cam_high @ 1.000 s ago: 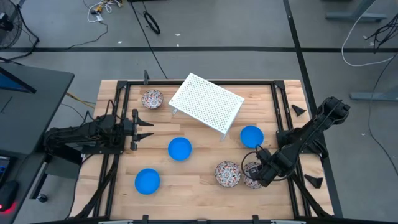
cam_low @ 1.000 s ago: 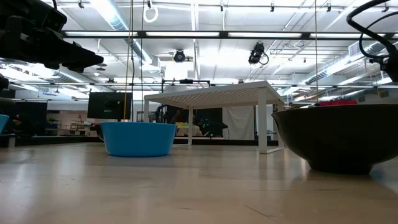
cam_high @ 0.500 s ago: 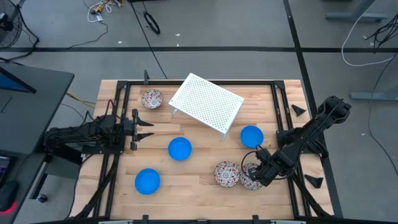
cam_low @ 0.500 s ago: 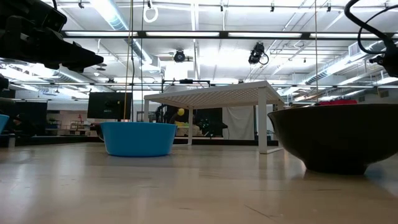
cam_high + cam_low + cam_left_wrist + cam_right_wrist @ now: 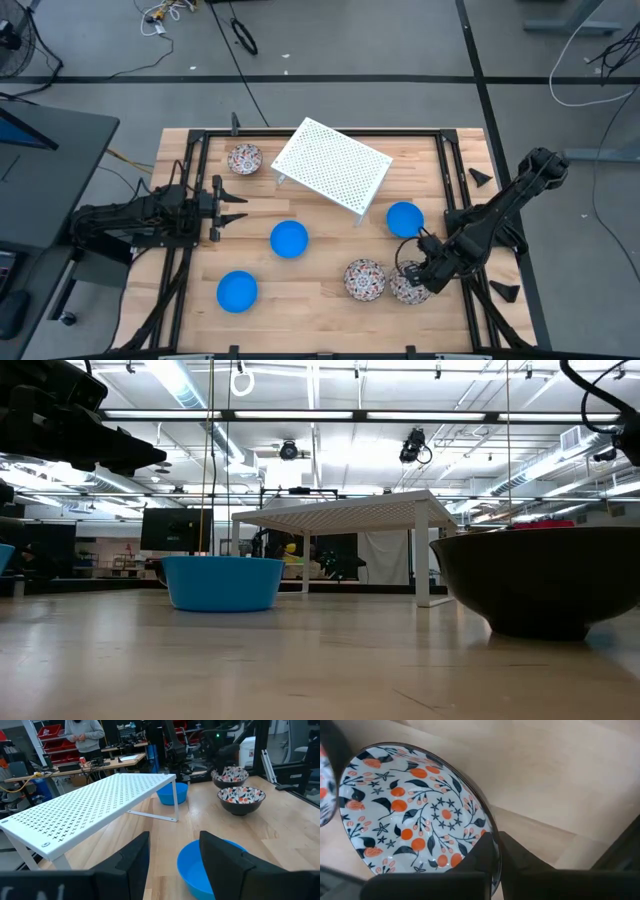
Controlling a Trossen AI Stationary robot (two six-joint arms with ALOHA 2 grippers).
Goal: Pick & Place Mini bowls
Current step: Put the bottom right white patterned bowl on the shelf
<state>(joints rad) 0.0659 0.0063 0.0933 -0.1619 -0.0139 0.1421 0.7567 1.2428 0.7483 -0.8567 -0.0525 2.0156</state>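
Patterned bowl: white, red-and-dark speckled small round bowl (image 5: 417, 827), rim between the right gripper (image 5: 496, 851) fingers (image 5: 481, 851).
Fingers: clenched on that rim.
Left gripper (image 5: 172, 855): released, above the wooden bench (image 5: 320, 300).

Overhead, table-level, two wrist cameras share tabletop (image 5: 320, 300)

White perforated rack (image 5: 331, 164) stands on wooden table (image 5: 320, 300).

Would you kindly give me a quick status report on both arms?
Right gripper shut on patterned bowl rim, near table corner. Left gripper open, waiting at left edge. Second patterned bowl right beside.
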